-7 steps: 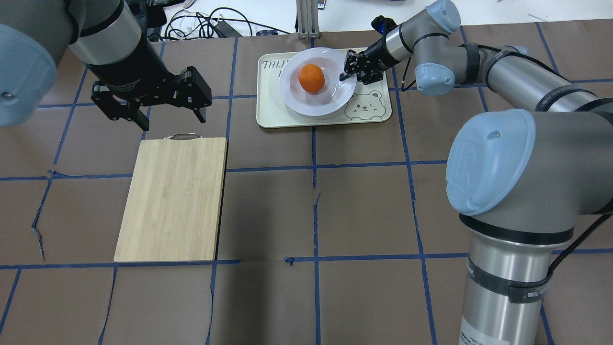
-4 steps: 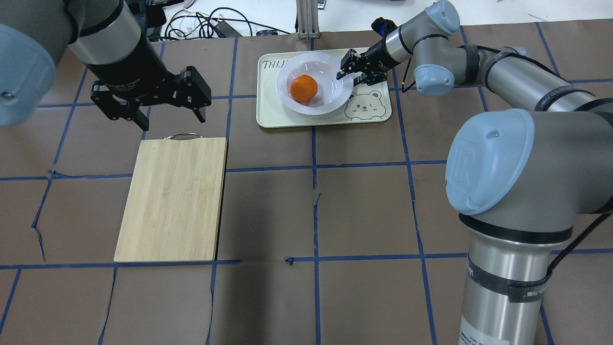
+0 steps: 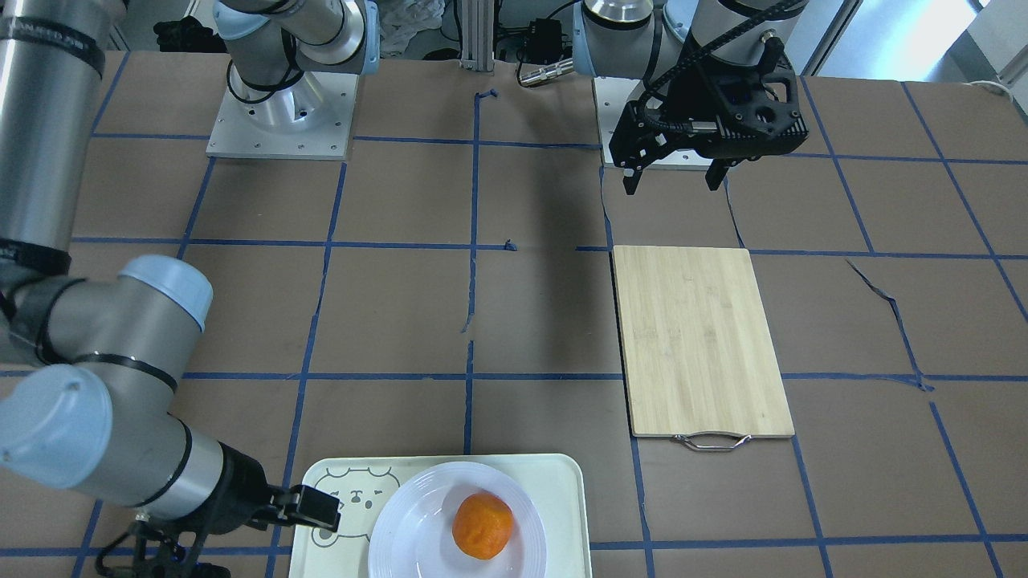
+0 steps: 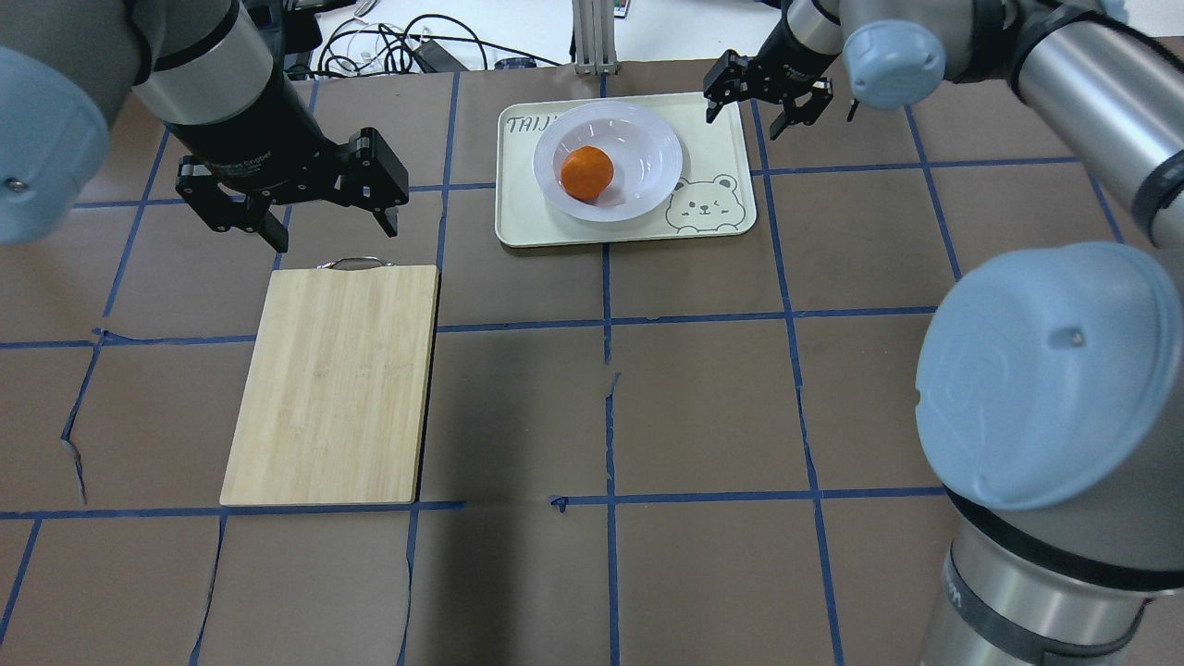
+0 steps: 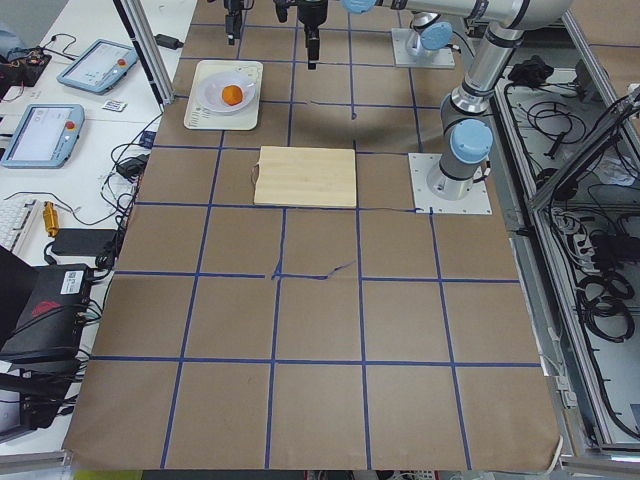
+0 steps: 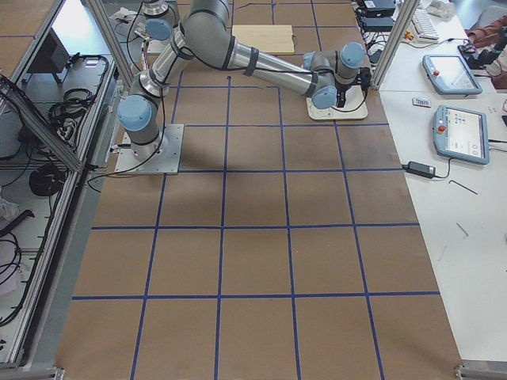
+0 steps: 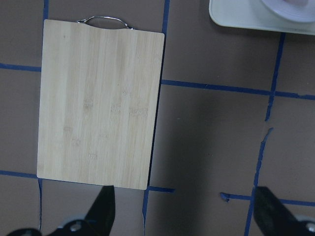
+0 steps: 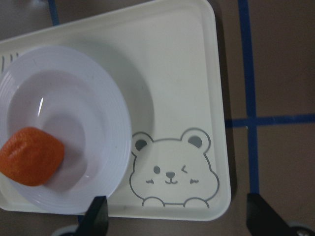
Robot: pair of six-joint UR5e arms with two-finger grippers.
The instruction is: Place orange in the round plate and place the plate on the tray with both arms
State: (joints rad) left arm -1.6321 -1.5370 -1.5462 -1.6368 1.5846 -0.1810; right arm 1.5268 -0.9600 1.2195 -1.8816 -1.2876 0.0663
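The orange (image 4: 586,173) lies in the white round plate (image 4: 647,148), a little left of the well's middle. The plate rests flat on the cream tray (image 4: 726,148), whose bear drawing (image 4: 708,205) is beside the plate's right rim. My right gripper (image 4: 745,120) hangs open and empty over the tray's far right corner, clear of the plate. In the right wrist view the orange (image 8: 30,156), the plate (image 8: 106,113) and the tray (image 8: 187,73) lie below the spread fingers. My left gripper (image 4: 335,236) stands open and empty, above the cutting board's handle end.
A bamboo cutting board (image 4: 333,384) with a metal handle (image 4: 351,264) lies on the left half of the brown, blue-taped table. Cables and an aluminium post (image 4: 592,37) sit beyond the table's far edge.
My right gripper set the plate down flat on the tray, let go of its right rim and pulled up and away toward the far right. The left arm stayed still.
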